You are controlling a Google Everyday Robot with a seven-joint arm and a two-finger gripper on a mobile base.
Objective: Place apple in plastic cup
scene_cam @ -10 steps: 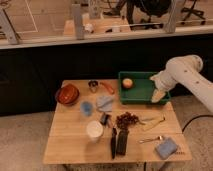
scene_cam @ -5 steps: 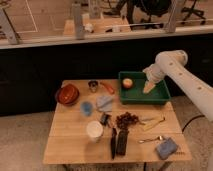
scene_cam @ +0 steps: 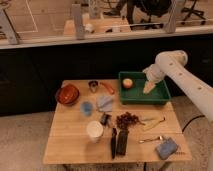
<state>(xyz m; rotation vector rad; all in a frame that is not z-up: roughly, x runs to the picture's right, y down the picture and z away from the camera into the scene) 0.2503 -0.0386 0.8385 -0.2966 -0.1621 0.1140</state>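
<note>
**ARM POSE AND APPLE POSITION**

The white arm (scene_cam: 176, 75) enters from the right edge of the view. It rises to a bend above the right end of the green tray (scene_cam: 162, 96), then angles down toward the left of the view. The claw (scene_cam: 149, 88) hangs at the arm's end, pointing down into the tray over its middle portion. The claw is wide open, and it does not have hold of anything.

The apple (scene_cam: 128, 83) lies inside the tray near the back-left corner. It is near the claw, on the side toward the left of the view, and apart from it.

The plastic cup (scene_cam: 87, 108) stands upright on the wooden surface (scene_cam: 70, 142), well apart from the tray. It sits just beside a blue cloth (scene_cam: 105, 103), between that cloth and a red bowl (scene_cam: 67, 94). A metal cup (scene_cam: 93, 85) stands behind it. A white cup (scene_cam: 94, 130) stands in front of it.
</note>
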